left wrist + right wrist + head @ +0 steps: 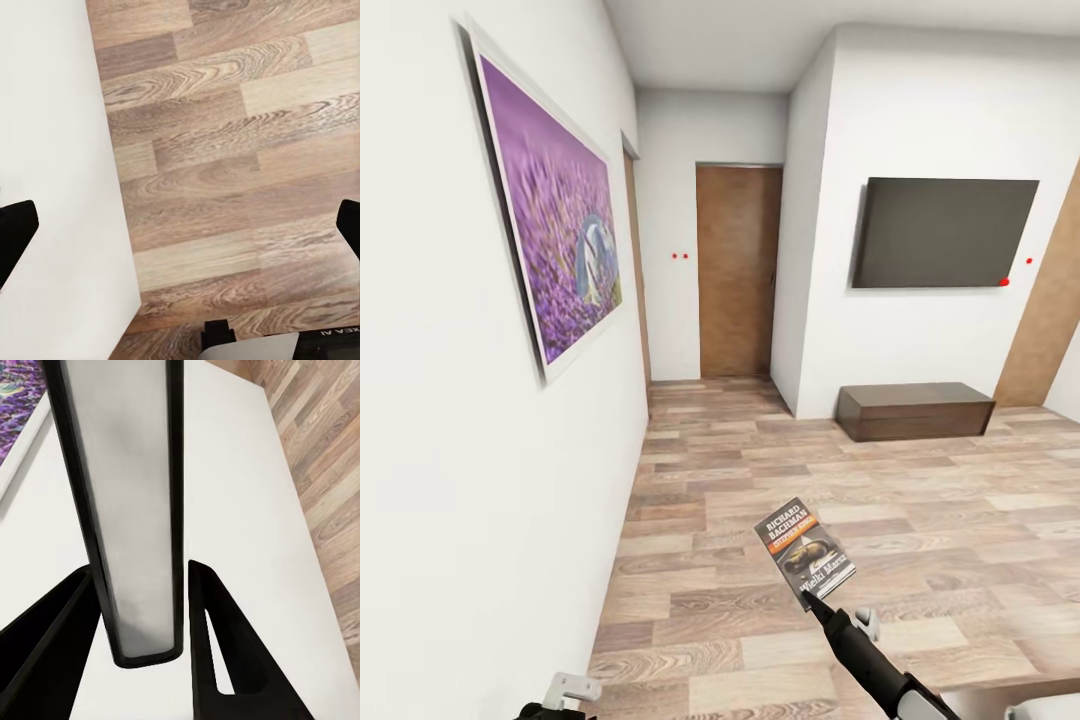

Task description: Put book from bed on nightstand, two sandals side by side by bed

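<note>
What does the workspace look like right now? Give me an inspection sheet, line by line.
Surface: wood-plank floor, bare around the robot.
Job's things: book held up off the floor, cover facing the head camera; bed, nightstand and sandals nothing seen.
Clutter: nothing seen.
Grippers: right gripper shut on the book's edge; left gripper open above the floor beside a white wall.
Cables: nothing seen.
Surroundings: purple picture on the left wall, dark screen above a low bench, closed wooden door.

Brown wood-plank floor [780, 480] runs from hallway into room, planks in mixed light and mid tones. Long low dark wooden bench [915, 410] sits directly on it, against the white wall. Same planking in left wrist view.
</note>
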